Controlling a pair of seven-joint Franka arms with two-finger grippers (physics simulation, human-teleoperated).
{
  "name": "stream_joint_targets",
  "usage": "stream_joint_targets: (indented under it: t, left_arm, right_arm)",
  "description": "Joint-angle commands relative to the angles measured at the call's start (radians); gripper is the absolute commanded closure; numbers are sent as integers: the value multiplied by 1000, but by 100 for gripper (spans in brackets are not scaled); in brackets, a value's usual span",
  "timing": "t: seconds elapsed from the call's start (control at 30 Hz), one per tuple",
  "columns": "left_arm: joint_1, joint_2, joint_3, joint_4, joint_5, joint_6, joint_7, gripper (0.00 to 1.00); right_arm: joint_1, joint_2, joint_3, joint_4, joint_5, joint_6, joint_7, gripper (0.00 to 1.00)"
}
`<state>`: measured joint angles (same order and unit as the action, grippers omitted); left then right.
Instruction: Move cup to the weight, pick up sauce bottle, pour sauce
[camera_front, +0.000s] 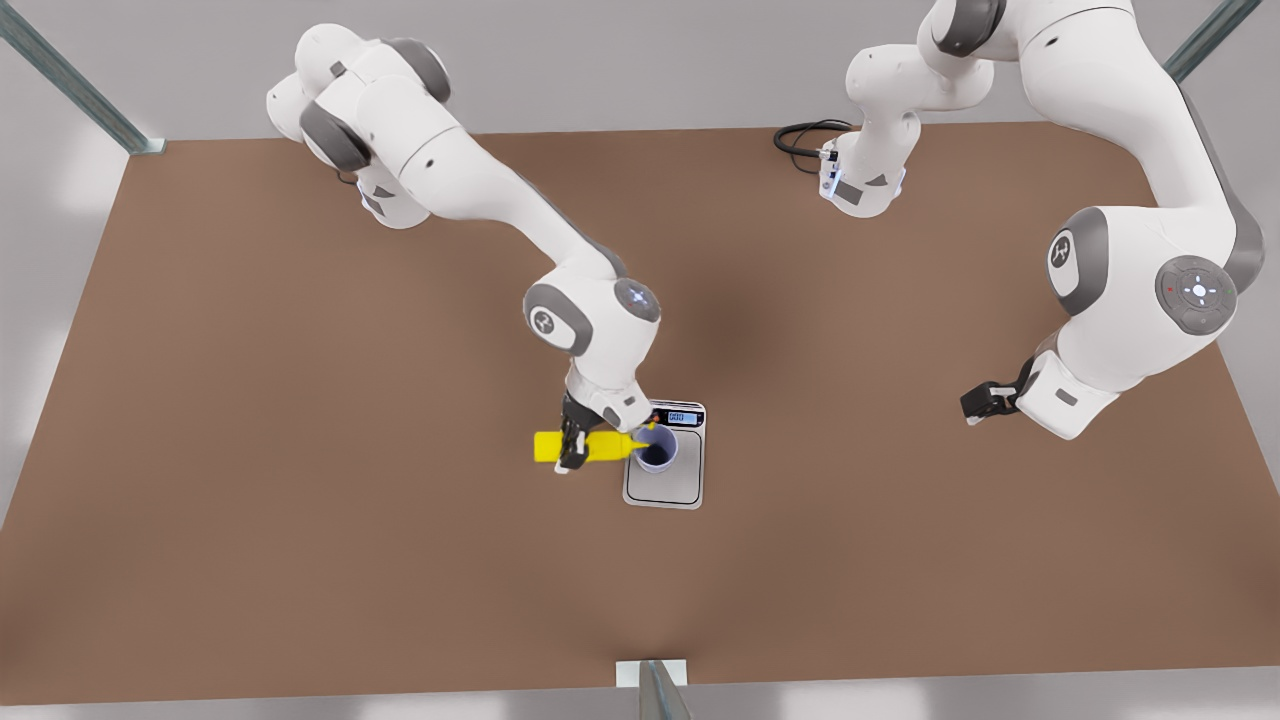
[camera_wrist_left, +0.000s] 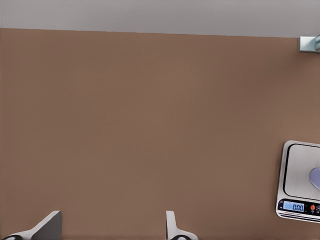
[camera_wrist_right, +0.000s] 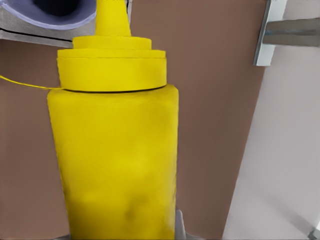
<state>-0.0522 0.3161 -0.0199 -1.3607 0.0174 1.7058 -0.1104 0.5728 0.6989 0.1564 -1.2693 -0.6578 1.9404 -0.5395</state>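
I see the right tool (camera_front: 572, 450) at the middle of the brown surface (camera_front: 300, 500), pinching the sauce bottle (camera_front: 585, 446) around its body. The bottle lies horizontal above the surface, its base toward the front view's left and its thin nozzle toward the front view's right, where the tip comes to the rim of the cup (camera_front: 657, 449). In the right wrist view the sauce bottle (camera_wrist_right: 117, 160) is very close to the camera, with its stepped cap and nozzle pointing at the cup (camera_wrist_right: 55, 12), whose lavender rim and dark inside I can see just past the nozzle.

The cup stands upright on the steel plate of the weight (camera_front: 668, 485), on the part of the plate near the black display strip. The weight lies flat on the surface, just beside the bottle on the front view's right.

The left tool (camera_front: 975, 404) hangs above the surface, well apart from the weight, on the front view's right, and this arm waits. In the left wrist view two light fingertips (camera_wrist_left: 172, 227) stand far from each other with bare surface between them, so this tool is spread and holds nothing. In the same view I see the weight (camera_wrist_left: 295, 175) with its lit display, and a small part of the cup (camera_wrist_left: 316, 177) on the plate.

A black cable (camera_front: 800, 135) lies coiled on the far side of the surface near one arm base.
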Motion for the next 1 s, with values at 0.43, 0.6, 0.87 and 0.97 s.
stream_joint_targets:
  t: [0.43,0.6,0.87,0.97]
  left_arm:
    - [-2,0,0,0,36,38,8,0]
    - [0,0,0,-2,30,32,2,0]
    - [0,-3,2,-3,27,28,0,0]
    - [2,0,2,-3,29,35,0,0]
  right_arm:
    - [-583,-95,-1,-131,1129,-38,-1155,43]
    - [-815,-53,-1,-295,1475,-164,-1586,43]
    - [-962,185,0,-297,1638,-310,-1926,43]
    - [-949,208,0,-297,1658,-298,-1955,43]
